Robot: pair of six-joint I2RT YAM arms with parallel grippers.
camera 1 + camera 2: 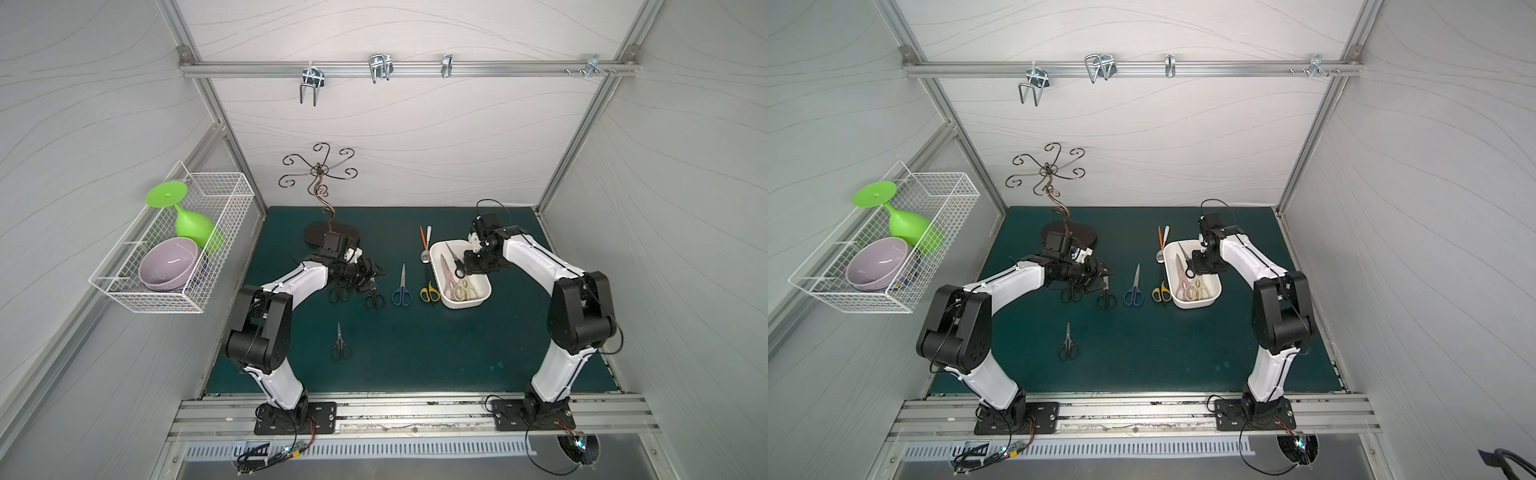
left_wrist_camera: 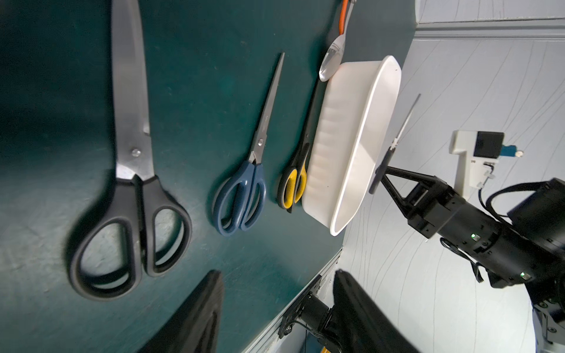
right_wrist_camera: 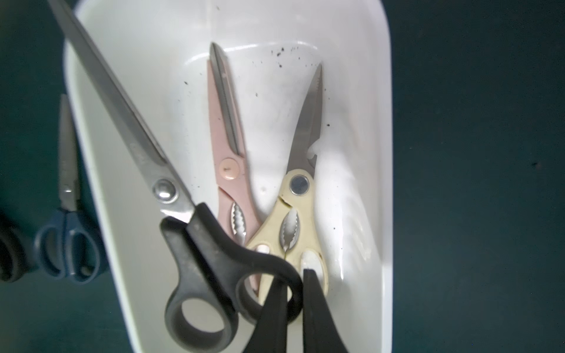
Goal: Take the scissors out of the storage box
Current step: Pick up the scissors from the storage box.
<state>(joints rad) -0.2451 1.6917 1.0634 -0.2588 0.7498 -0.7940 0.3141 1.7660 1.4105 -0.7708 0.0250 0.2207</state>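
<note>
My right gripper (image 3: 293, 281) is over the storage box (image 1: 465, 304), its two fingers drawn narrow and pinching one handle ring of a black-handled pair of scissors (image 3: 171, 198). From the left wrist camera that pair sits tilted above the box's rim, with the blades pointing away from the gripper. Under it, on the box floor, lie the pink shears (image 3: 227, 146) and the cream shears (image 3: 301, 195), handles overlapping and blades spread apart from each other. Out on the green mat (image 1: 415, 353) I count the yellow-and-black pair (image 1: 429, 291) lying right against the box's outer wall, the blue-handled pair (image 1: 402, 286) just beside it, then a black pair (image 1: 376, 298) and another black pair (image 1: 338, 294) partly hidden under my left arm, and one more black pair (image 1: 340, 345) lying apart, nearer the arm bases. My left gripper (image 2: 276, 281) hovers above the mat near those black pairs, fingers spread with nothing between them.
</note>
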